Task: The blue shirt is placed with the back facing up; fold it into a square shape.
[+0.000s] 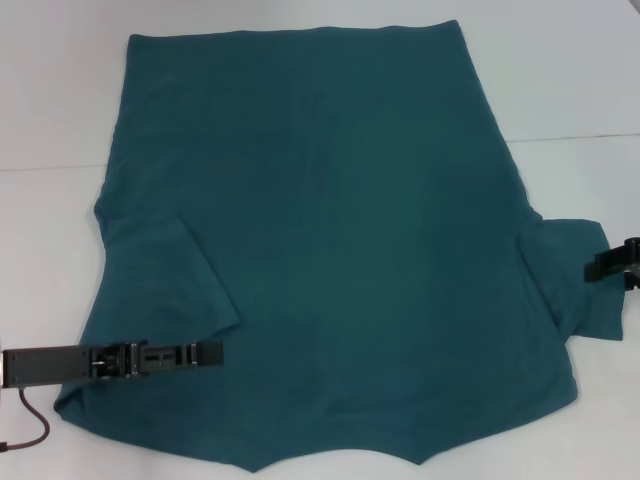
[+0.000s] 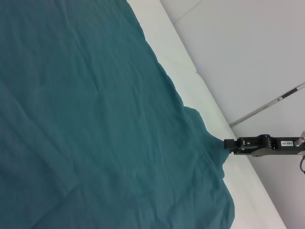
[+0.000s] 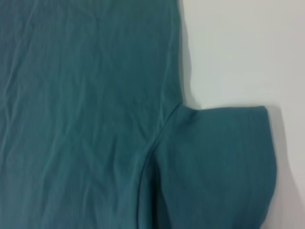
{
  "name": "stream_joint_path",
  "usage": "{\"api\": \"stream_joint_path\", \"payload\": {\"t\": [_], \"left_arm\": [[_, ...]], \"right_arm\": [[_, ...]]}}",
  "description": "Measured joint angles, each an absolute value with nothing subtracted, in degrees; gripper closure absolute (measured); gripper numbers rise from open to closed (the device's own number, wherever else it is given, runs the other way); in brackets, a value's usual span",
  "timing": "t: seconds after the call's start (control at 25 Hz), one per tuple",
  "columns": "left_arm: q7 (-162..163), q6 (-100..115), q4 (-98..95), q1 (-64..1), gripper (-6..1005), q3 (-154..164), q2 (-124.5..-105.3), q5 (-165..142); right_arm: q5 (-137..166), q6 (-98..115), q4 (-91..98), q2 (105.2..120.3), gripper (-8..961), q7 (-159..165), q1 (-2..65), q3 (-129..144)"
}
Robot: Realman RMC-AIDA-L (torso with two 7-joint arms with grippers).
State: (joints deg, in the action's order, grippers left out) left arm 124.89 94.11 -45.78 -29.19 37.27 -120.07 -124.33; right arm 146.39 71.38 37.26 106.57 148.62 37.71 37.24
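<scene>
The blue shirt (image 1: pixel 330 230) lies spread flat on the white table (image 1: pixel 60 110), its hem at the far side. Its left sleeve (image 1: pixel 165 285) is folded inward onto the body. The right sleeve (image 1: pixel 575 280) still lies out flat on the table, and the right wrist view shows it (image 3: pixel 224 162) next to the side seam. My left gripper (image 1: pixel 212 352) reaches in over the shirt just below the folded sleeve's corner. My right gripper (image 1: pixel 597 267) sits at the outer edge of the right sleeve, and the left wrist view shows this gripper (image 2: pixel 229 144) at the sleeve's tip.
Bare white table (image 1: pixel 570 80) surrounds the shirt on the far left and far right. A dark cable (image 1: pixel 30 425) hangs below my left arm at the near left corner. The near shoulder line of the shirt (image 1: pixel 400 455) runs close to the table's near edge.
</scene>
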Motion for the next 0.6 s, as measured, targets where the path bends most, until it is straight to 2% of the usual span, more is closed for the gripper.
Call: {"api": "stream_joint_path", "payload": {"t": [0.44, 0.6], "left_arm": [[124.9, 94.1, -45.8, -29.2, 292, 37.2, -120.06, -124.3], [124.9, 94.3, -45.8, -29.3, 292, 37.2, -120.05, -124.3]], "right_arm": [[146.6, 72.0, 37.5, 106.20, 700, 148.2, 37.7, 37.6], [146.6, 73.0, 37.9, 105.12, 870, 148.2, 37.7, 37.5]]}}
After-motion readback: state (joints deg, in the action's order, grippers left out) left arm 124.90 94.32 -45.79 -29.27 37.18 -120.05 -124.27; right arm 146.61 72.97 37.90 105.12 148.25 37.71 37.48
